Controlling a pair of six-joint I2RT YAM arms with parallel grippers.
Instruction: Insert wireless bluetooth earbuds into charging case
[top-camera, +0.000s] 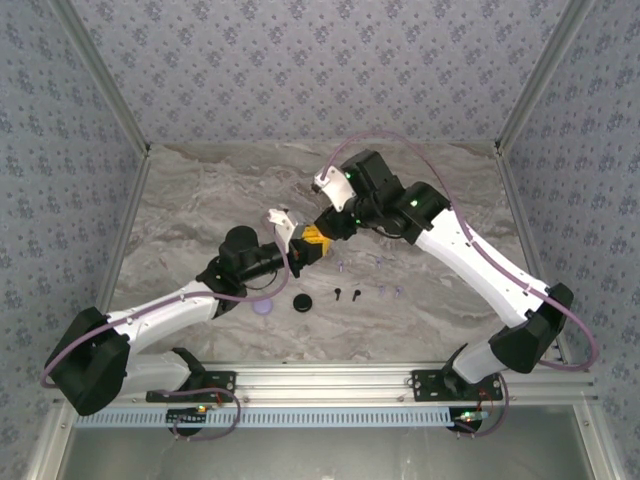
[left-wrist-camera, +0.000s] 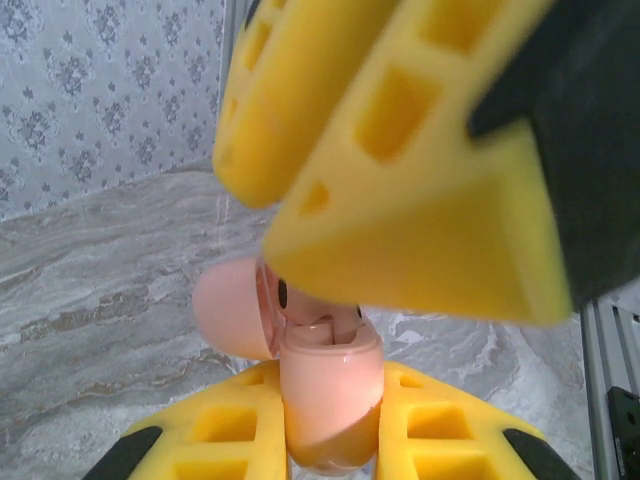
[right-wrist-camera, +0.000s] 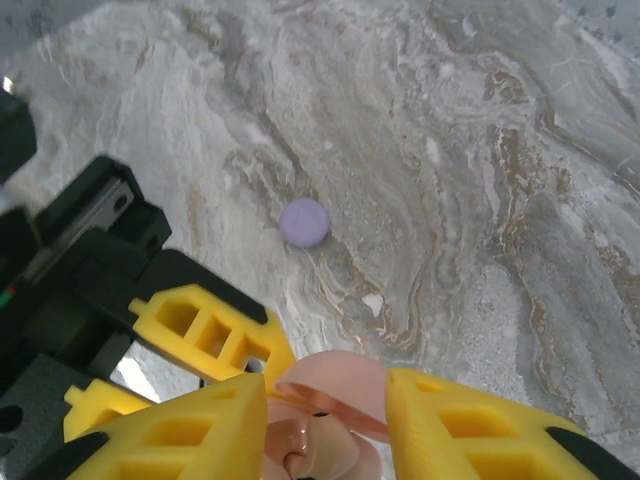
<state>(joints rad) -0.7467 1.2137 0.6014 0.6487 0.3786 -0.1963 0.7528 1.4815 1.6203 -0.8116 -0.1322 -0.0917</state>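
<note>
Two yellow-fingered grippers meet above the middle of the grey marbled table (top-camera: 200, 200). The left gripper (left-wrist-camera: 330, 400) is clenched on a pale pink round plastic charging case (left-wrist-camera: 325, 365). Its lid is swung open and its mouth faces the right gripper (right-wrist-camera: 328, 410), whose jaws stand parted with nothing pinched.

A pale pink wireless earbud (left-wrist-camera: 318, 328) seems seated in the well. Its stem is hidden, so its long axis probably runs down into the case. To finish well, the right gripper should back straight off along that axis without brushing the lid.

Tiny lavender earbuds (top-camera: 382, 291) and black earbuds (top-camera: 340, 294) lie towards the table's near edge, too small to read their pointing.
</note>
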